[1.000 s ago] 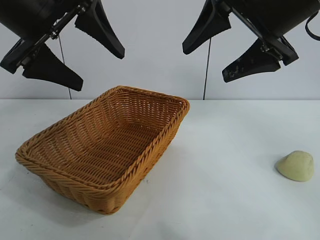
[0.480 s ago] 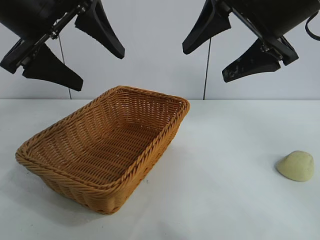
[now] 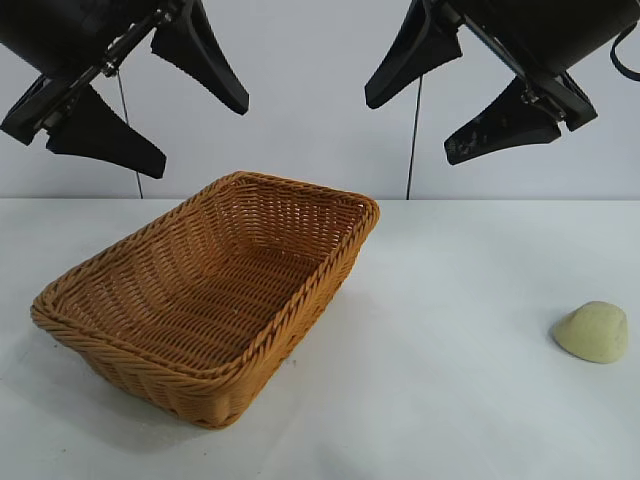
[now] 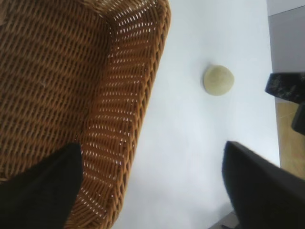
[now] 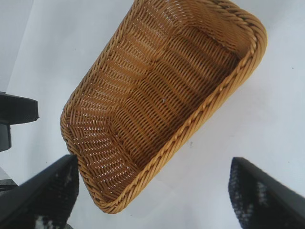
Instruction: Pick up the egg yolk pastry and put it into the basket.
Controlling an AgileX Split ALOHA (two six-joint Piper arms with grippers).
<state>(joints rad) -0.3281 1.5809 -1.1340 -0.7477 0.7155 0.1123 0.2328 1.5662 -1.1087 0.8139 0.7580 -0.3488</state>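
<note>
The basket fills the left half of the frame, its raised braided rim walling its inside. Bare table lies open across the right half, and the egg yolk pastry at far right has free room all round.

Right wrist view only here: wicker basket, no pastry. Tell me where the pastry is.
Observer: The small pale yellow domed egg yolk pastry lies on the white table, at the exterior view's right, well apart from the orange-brown rectangular woven wicker basket.
Operator: Report my right claw against it.
Observer: The right claw hangs open high above the table, touching nothing. The pastry sits lower and further right in the exterior view.
Operator: Now the left claw.
Observer: The left claw hangs open and empty, high over the basket's side of the table.
</note>
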